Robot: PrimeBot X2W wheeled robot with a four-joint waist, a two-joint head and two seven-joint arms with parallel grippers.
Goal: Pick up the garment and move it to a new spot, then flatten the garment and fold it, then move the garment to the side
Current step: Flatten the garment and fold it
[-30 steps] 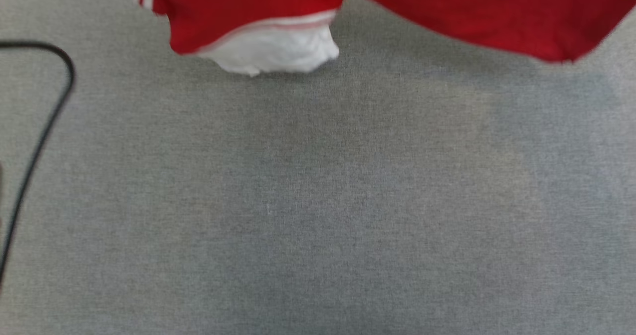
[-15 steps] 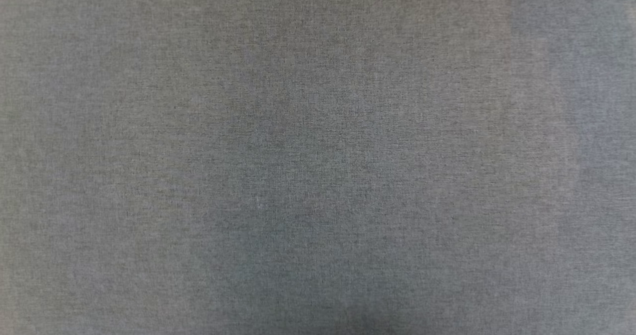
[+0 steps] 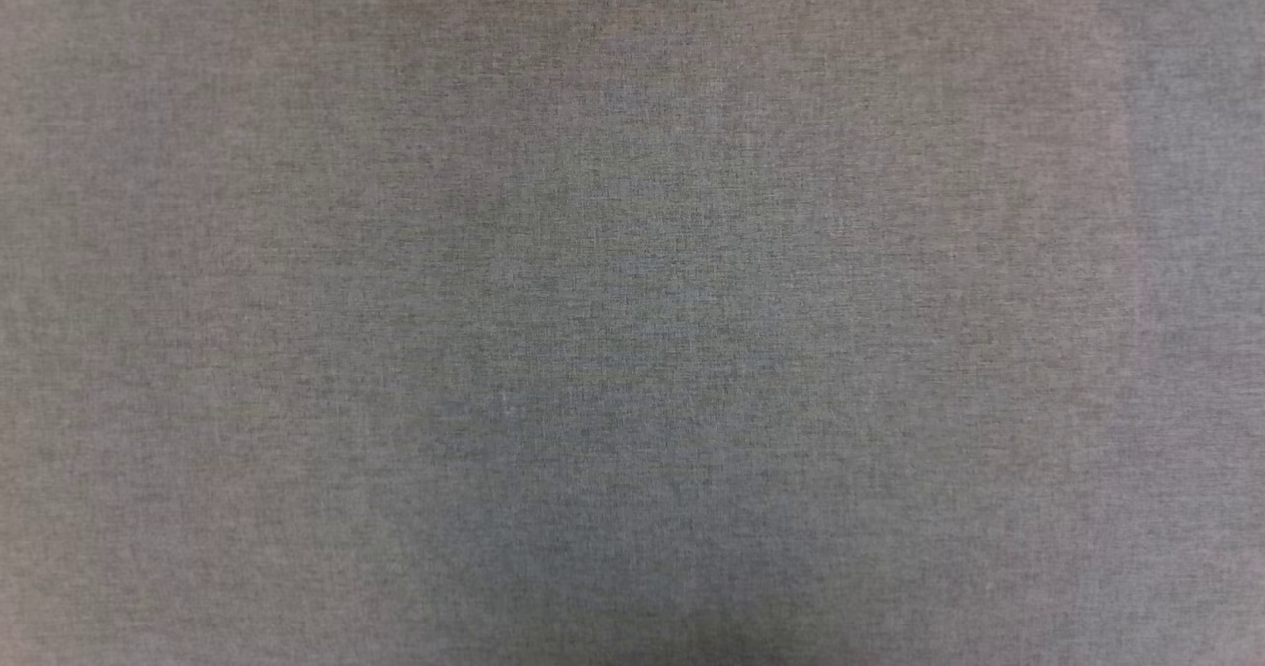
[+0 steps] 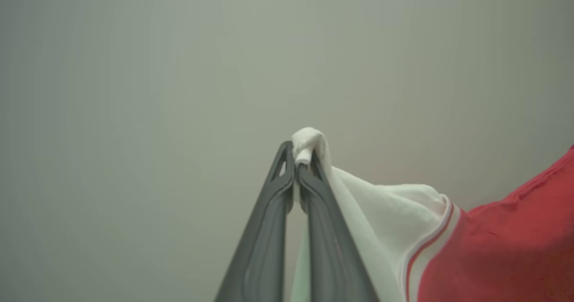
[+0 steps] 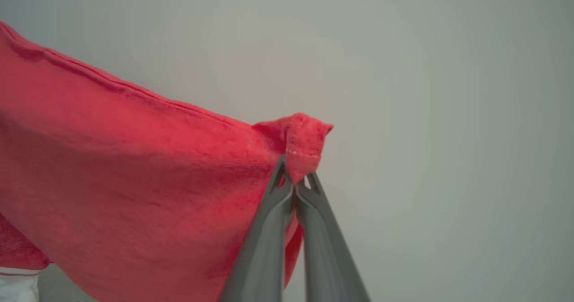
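Left gripper (image 4: pixel 297 167) clamps white sleeve of red jersey T-shirt (image 4: pixel 502 243). Right gripper (image 5: pixel 296 181) pinches red hem corner. Grey woven surface (image 3: pixel 632 310) lies under head camera.

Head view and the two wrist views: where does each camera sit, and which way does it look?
Head view: on the robot's head, facing down at a gray cloth surface.
Left wrist view: on the left wrist, looking along the left gripper, shut on the white sleeve of the shirt.
Right wrist view: on the right wrist, looking along the right gripper, shut on a red corner.
Shared: both wrist views show the same shirt.
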